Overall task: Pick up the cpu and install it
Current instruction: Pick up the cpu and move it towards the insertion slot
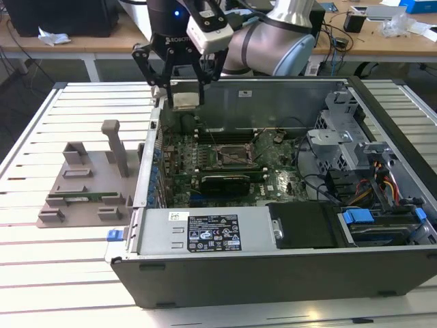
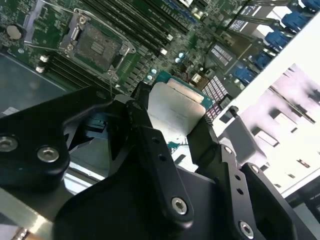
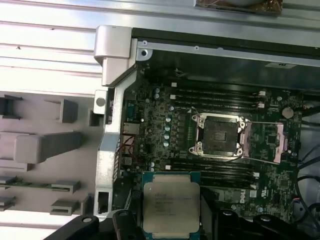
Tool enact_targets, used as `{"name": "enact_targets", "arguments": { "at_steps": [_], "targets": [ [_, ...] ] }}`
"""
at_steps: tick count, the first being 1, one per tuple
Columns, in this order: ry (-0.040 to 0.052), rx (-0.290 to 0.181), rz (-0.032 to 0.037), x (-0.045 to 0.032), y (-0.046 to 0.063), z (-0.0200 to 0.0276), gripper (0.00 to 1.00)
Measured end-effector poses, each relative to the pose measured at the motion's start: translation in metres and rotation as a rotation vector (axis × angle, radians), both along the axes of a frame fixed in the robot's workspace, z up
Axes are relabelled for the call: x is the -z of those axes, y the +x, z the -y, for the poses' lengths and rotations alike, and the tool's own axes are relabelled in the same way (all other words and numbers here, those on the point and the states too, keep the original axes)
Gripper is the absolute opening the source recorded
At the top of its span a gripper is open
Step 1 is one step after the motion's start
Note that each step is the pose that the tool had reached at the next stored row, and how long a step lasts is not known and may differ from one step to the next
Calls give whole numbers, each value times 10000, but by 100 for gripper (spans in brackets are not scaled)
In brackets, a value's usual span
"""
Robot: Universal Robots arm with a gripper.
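Holds the cpu (image 1: 186, 94) (image 3: 171, 207) (image 2: 175, 107) by two opposite edges, gripper (image 1: 186, 102) (image 3: 171, 225) clamped narrowly on it between black fingers (image 2: 145, 135). Hangs in the air above the far corner of the case (image 1: 273, 253), on the exterior view's left, well clear of the board (image 1: 273, 184) below. Shows the chip's silvery top in both wrist views, with a thin green rim around it. Sits apart from the socket (image 1: 229, 156) (image 3: 219, 136) (image 2: 97, 47), which lies open, its metal plate swung aside. Leaves the grey tray (image 1: 82, 184) (image 3: 40, 145) beside the case, on the slatted table (image 1: 41, 273).
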State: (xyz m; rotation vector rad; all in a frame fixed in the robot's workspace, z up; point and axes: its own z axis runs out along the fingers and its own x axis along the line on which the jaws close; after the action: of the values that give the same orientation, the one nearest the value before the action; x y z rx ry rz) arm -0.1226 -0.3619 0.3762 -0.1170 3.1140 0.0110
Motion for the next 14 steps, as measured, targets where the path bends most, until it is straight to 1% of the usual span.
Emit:
{"name": "enact_targets", "arguments": {
  "at_steps": [4, 7, 8, 10, 14],
  "targets": [
    [-1, 0, -3, 26, 111, -8, 55],
    [-1, 0, -5, 51, 158, -12, 55],
    [-2, 0, -9, 69, 186, -15, 55],
    [-3, -1, -12, 91, 207, -19, 55],
    [-10, 1, -16, 161, 257, -31, 55]
  ]
}}
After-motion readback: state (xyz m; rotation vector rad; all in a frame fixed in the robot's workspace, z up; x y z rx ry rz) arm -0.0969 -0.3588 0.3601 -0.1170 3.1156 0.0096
